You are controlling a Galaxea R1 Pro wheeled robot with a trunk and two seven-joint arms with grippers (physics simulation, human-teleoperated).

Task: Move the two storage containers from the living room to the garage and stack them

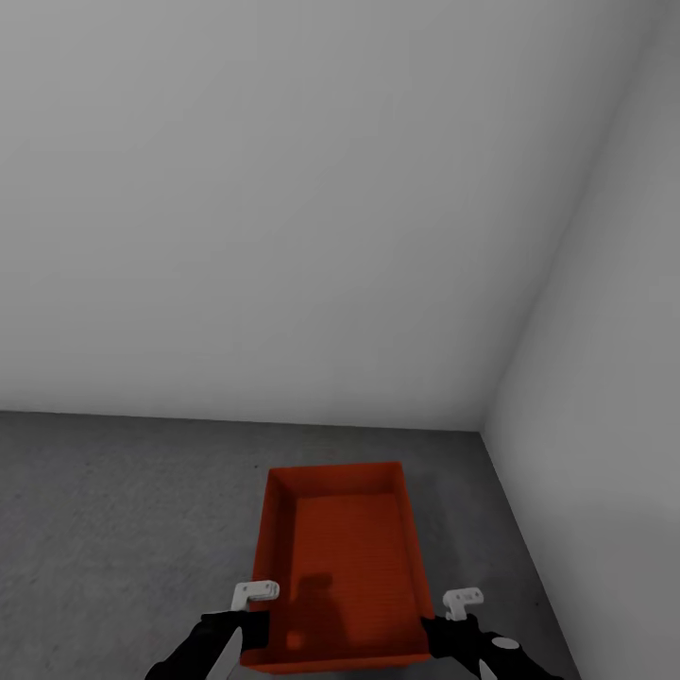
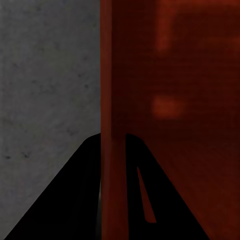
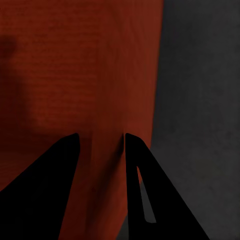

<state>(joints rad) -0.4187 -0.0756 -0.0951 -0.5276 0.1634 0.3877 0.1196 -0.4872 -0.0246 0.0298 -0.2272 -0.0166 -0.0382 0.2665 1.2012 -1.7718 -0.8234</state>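
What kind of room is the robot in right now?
Probably a garage or a bare utility room: the floor is dark grey speckled concrete, the walls are plain white-grey and meet in an empty corner, and no furniture is in view. An orange storage container is held between both grippers.

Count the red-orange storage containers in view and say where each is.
1: the storage container is held between both grippers over the concrete floor near the wall corner. A second one beneath could be hidden.

- We see the floor, dark grey speckled concrete, meeting two plain pale walls at a corner
- One red-orange storage container sits between the left gripper and the right gripper; whether it rests on the concrete we cannot tell
- Bare floor lies outside each gripper, beside the container's side walls
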